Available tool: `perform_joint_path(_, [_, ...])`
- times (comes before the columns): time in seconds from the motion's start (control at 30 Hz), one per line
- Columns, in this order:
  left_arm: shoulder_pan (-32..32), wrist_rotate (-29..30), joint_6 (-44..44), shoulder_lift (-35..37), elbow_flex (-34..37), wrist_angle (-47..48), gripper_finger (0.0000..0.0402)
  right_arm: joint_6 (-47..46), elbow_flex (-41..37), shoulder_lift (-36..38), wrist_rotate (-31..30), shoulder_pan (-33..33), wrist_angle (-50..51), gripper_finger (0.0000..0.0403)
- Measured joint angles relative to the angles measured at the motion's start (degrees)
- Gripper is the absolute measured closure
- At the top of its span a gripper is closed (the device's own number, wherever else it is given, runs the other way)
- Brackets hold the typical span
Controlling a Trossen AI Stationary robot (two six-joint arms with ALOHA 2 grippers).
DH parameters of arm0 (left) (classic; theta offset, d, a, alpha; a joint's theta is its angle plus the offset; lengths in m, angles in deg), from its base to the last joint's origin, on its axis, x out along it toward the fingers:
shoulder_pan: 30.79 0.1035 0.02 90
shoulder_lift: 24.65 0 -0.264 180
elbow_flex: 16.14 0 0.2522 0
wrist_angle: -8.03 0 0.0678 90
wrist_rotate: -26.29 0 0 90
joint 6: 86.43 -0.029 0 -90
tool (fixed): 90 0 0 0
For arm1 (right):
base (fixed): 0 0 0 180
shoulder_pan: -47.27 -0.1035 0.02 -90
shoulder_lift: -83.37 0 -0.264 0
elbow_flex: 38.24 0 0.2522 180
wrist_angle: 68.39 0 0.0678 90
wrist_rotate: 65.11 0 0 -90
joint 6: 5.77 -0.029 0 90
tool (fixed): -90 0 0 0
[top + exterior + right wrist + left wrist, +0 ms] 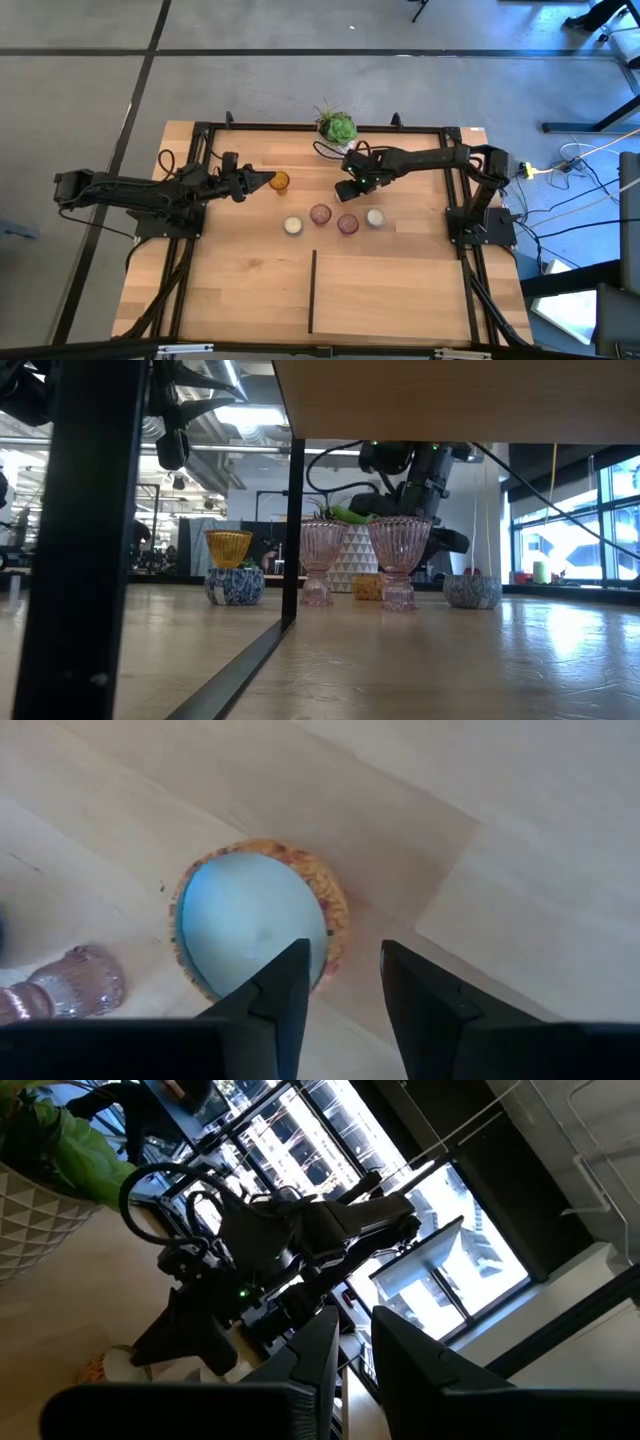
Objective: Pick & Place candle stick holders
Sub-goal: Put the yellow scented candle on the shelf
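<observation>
When reading from the near desk edge, note four candle stick holders in a row: left cream holder, left mauve holder, right mauve holder, right cream holder, all upright and apart.

Just past the mauve pair, toward 12 o'clock: right gripper pointing down over the speckled-rim holder. Jaws parted to a middling gap, one finger above the bowl, the other outside it, the rim roughly between. Contact not clear. Nothing lifted.

Step in hand, by judgement: pinch on that rim wall.
- Lower straight; keep the wall centred in the gap.
- Close gently; a light cup, likely to skid or tip toward the mauve stems at 6 o'clock.
- Lift vertically before any sideways travel.

At 9 o'clock of that: left gripper, amber holder well below its tip, on the 3 o'clock side. Not held.

Farthest, at 12 o'clock: plant pot, close behind the right arm; avoid the leaves.
</observation>
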Motion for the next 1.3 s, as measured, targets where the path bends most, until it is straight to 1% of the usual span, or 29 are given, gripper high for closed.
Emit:
perform_joint_path(0.27, [0.0, -0.15, 0.0, 0.0, 0.0, 0.0, 0.0343, -0.19, 0.0, -0.45, 0.95, -0.13, -0.02, 0.0275])
perform_joint_path(0.4, [0.0, -0.15, 0.02, 0.0, 0.0, 0.02, 0.0343, -0.36, 0.0, -0.45, 1.2, -0.13, 0.02, 0.0284])
perform_joint_path(0.53, [0.0, -0.15, -0.22, 0.0, 0.0, 0.02, 0.0343, -0.81, 0.0, -0.45, 1.67, -0.15, 0.04, 0.0307])
perform_joint_path(0.93, [0.0, -0.15, -0.42, 0.0, 0.0, 0.08, 0.0343, -1.24, 0.21, -0.54, 4.31, -0.15, 1.68, 0.0393])
perform_joint_path(1.03, [0.0, -0.13, -0.42, 0.0, 0.0, 0.16, 0.0343, -0.89, 1.9, -0.54, 4.13, -0.15, 4.29, 0.0398])
perform_joint_path(1.1, [0.0, -0.14, -0.43, 0.0, 0.0, 0.32, 0.0343, 0.15, 3.86, -0.54, 2.88, -0.17, 6.86, 0.0399])
perform_joint_path(1.3, [0.0, -0.13, -0.44, 0.0, 0.0, 0.48, 0.0343, 4.32, 12.5, -0.54, 0.46, -0.19, 14.69, 0.0401])
